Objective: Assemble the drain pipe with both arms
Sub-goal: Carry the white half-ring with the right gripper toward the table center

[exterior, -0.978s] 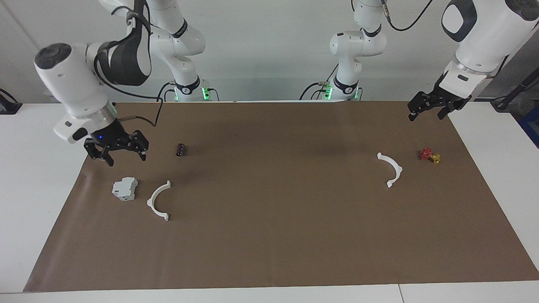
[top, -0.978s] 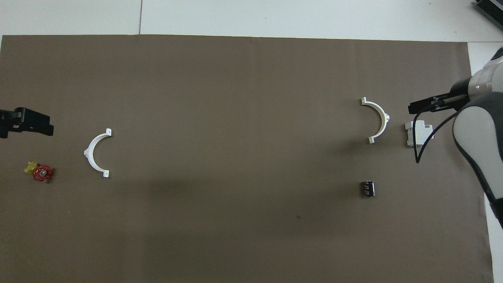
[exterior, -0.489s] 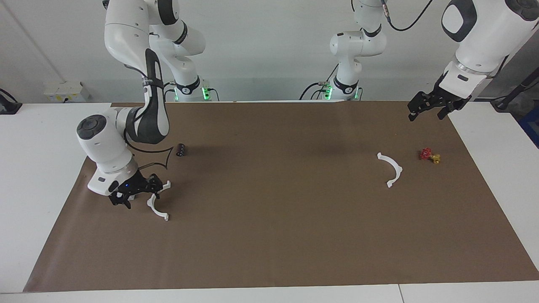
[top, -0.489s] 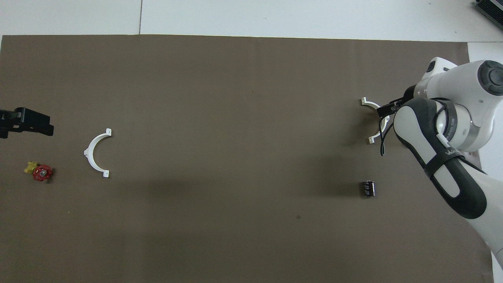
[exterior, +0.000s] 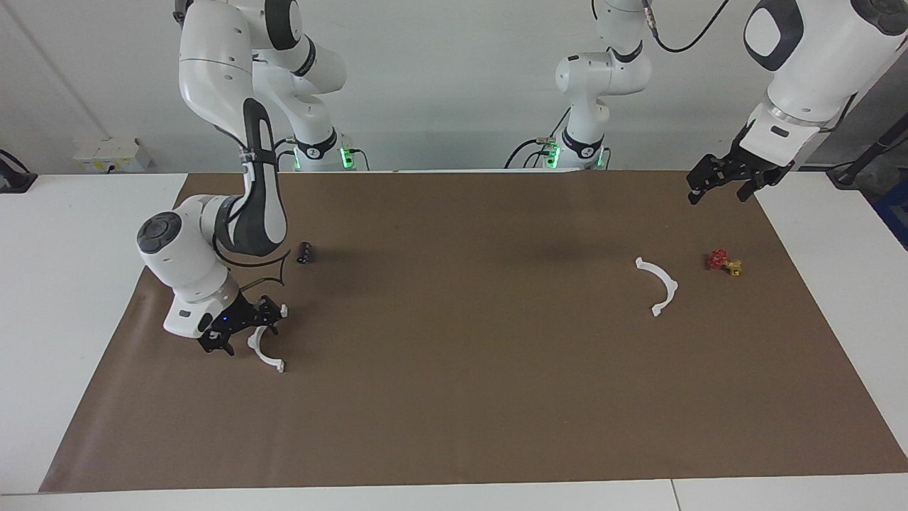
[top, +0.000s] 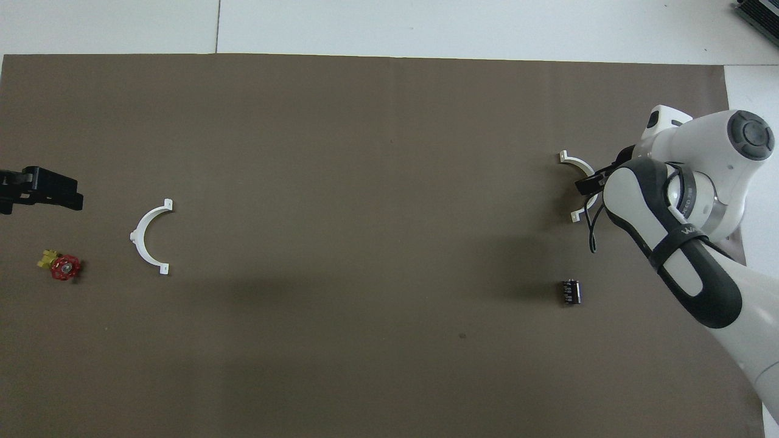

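The right gripper point(exterior: 243, 328) has its fingers point(exterior: 270, 314) apart, low at the table point(exterior: 454, 397) and astride the upper part of one white half-ring point(exterior: 268, 360). This half-ring lies farther from the robots than the small dark part point(exterior: 305, 253) and slightly toward the right arm's end. A second ago this gripper hung high over the table; half a second ago it had dropped to the arc, and since then it has shifted only slightly. I judge a grasp is imminent, though nothing is clamped yet.

The left gripper point(exterior: 718, 186) waits as before, fingers apart, in the air well apart from the dark part toward the left arm's end. The other half-ring point(exterior: 665, 284) lies untouched, also well toward that end from the dark part. The two halves are still unjoined.

The facing view shows how low the right gripper sits. In the overhead view the right arm covers the arc's middle, leaving both ends and much of the curve beside them showing.
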`<action>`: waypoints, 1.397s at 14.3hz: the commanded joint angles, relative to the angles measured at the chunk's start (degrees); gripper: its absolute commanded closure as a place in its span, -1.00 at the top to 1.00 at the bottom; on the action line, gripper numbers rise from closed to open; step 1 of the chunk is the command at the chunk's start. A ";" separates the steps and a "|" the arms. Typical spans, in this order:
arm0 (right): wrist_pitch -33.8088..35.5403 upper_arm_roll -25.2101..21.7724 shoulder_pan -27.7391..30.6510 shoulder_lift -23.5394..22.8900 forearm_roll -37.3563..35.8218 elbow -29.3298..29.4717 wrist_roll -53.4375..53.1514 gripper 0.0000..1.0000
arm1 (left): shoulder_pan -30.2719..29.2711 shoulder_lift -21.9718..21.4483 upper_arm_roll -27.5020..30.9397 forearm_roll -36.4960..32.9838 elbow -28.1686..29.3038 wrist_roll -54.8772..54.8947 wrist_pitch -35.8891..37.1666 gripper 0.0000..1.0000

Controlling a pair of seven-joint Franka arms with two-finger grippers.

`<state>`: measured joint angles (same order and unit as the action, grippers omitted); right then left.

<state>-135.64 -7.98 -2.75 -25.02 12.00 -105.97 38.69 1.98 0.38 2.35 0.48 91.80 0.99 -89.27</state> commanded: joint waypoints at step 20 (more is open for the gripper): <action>10.74 0.16 -14.63 3.49 -8.83 7.00 -44.10 -1.00 | 0.30 -1.61 0.38 0.48 2.33 -0.46 -1.61 1.00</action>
<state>-125.82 -7.88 -13.93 -21.90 4.88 -99.18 2.49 1.98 0.38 2.38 0.48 91.92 0.99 -89.29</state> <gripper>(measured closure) 0.793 0.000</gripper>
